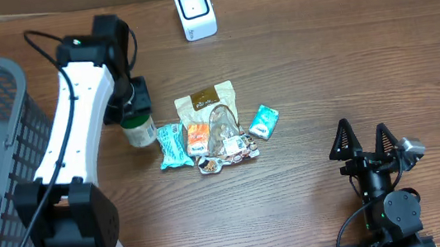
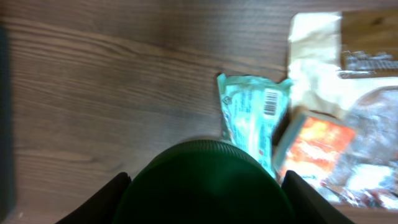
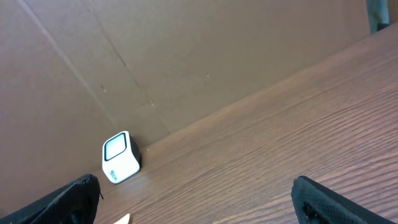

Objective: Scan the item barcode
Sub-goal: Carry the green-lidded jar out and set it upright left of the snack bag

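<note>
1. Overhead view: the left arm's fingers sat over a green-lidded jar, half open and closed around its top. They appeared to have hold of it. The jar was directly under the fingers, its long axis running in line with them. A pile of snack packets lay just beside the fingers. The white scanner stood well apart from them, beyond the pile. The right arm's fingers were spread as wide as they go, held nothing, and were farther from the scanner than the left ones. The left arm looked the better placed to carry the jar to the scanner.

2. Left wrist view: the jar's dark green lid filled the gap between the fingers, touching both. Ahead of the fingers lay a teal packet with its barcode facing up.

3. Right wrist view: the two fingers showed only at the lower corners, wide apart and empty. The scanner stood far ahead of them on the desk, near the left one's side.
</note>
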### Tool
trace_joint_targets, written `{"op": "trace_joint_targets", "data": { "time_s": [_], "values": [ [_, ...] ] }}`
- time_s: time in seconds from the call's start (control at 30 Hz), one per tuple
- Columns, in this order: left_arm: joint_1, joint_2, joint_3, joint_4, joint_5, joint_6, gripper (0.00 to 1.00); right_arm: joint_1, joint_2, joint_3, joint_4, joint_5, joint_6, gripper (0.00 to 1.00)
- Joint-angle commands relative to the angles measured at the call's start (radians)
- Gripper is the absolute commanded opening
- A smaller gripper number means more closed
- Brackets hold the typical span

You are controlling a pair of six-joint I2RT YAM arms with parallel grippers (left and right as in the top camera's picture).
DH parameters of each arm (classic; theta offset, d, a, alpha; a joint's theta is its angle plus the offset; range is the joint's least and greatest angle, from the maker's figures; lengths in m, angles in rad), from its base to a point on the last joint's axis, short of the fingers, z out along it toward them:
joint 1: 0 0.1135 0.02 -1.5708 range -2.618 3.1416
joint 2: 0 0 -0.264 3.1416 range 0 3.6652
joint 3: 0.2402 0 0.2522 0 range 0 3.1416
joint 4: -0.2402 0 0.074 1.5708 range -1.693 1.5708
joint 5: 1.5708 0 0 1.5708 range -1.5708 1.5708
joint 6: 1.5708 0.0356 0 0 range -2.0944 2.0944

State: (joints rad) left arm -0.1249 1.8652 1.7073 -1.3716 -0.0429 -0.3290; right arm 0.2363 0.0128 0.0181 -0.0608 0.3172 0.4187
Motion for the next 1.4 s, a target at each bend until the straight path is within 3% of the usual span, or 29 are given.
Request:
{"op": "trace_joint_targets", "data": {
  "time_s": [0.0,0.23,0.47,0.63,0.8,0.87,0.97,1.03,1.13,1.37],
  "values": [
    [-0.006,-0.005,-0.094,0.074,-0.021,0.018,0.49,-0.001,-0.010,-0.010,0.006,-0.004,-0.005,1.00],
    [-0.007,-0.005,-0.249,0.309,-0.099,0.000,0.49,-0.001,-0.010,-0.010,0.006,-0.004,-0.005,1.00],
    [-0.008,-0.003,-0.348,0.606,-0.097,-0.003,0.47,-0.001,-0.010,-0.010,0.005,-0.004,-0.005,1.00],
    [-0.021,0.015,-0.407,0.726,-0.084,-0.058,0.47,-0.001,-0.010,-0.010,0.006,-0.004,-0.005,1.00],
    [-0.040,0.039,-0.432,0.727,-0.060,-0.061,0.48,-0.001,-0.010,-0.010,0.006,-0.004,-0.005,1.00],
    [-0.048,0.039,-0.432,0.721,-0.052,-0.061,0.53,-0.001,-0.010,-0.010,0.006,-0.004,-0.005,1.00],
    [-0.059,0.036,-0.423,0.715,-0.021,-0.060,0.66,-0.001,-0.010,-0.010,0.006,-0.004,-0.005,1.00],
    [-0.059,0.036,-0.394,0.688,-0.008,-0.061,0.88,-0.001,-0.010,-0.010,0.005,-0.004,-0.005,1.00],
    [-0.059,0.032,-0.310,0.597,-0.008,-0.072,0.99,-0.001,-0.010,-0.010,0.006,-0.004,-0.005,1.00],
    [-0.059,0.008,-0.018,0.348,-0.019,-0.040,1.00,-0.001,-0.010,-0.010,0.006,-0.004,-0.005,1.00]
  ]
}}
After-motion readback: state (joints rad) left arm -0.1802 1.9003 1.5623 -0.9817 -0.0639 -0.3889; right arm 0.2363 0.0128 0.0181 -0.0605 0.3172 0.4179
